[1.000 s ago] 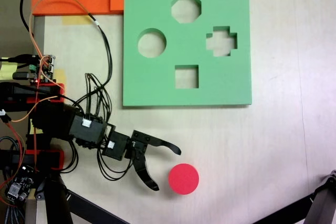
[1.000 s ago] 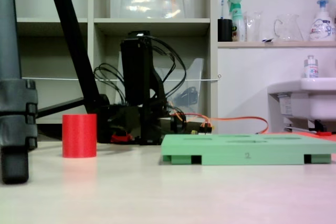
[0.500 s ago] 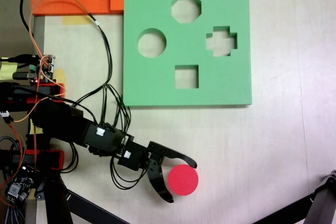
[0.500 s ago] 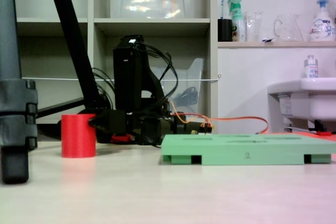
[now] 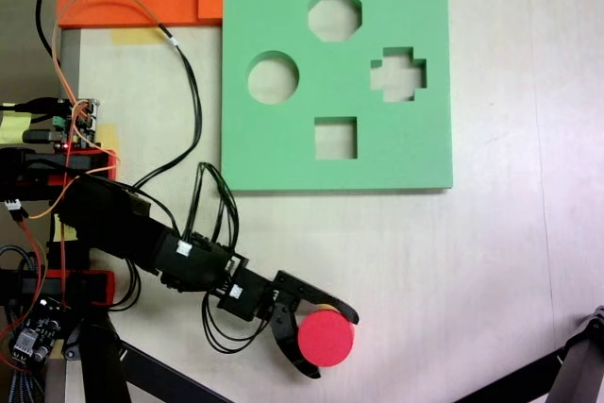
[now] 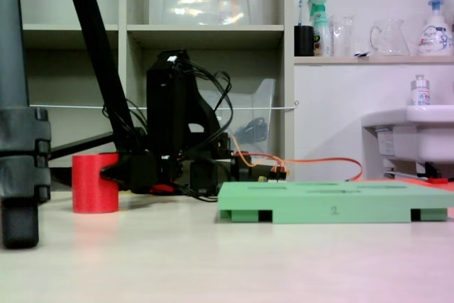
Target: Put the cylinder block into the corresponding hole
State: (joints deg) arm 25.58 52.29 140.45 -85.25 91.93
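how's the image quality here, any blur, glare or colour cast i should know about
In the top-down fixed view, lighting is even and soft, the red cylinder block slightly blown out between the tool tips. In the low side fixed view, the green board looks soft, and the table shows a pinkish cast.

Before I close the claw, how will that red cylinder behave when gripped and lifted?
The cylinder block looks like 3D-printed plastic, so probably light and rigid. It stands upright on a flat end, so it is unlikely to roll unless tipped. The open claw straddles it; its matte surface should grip well.
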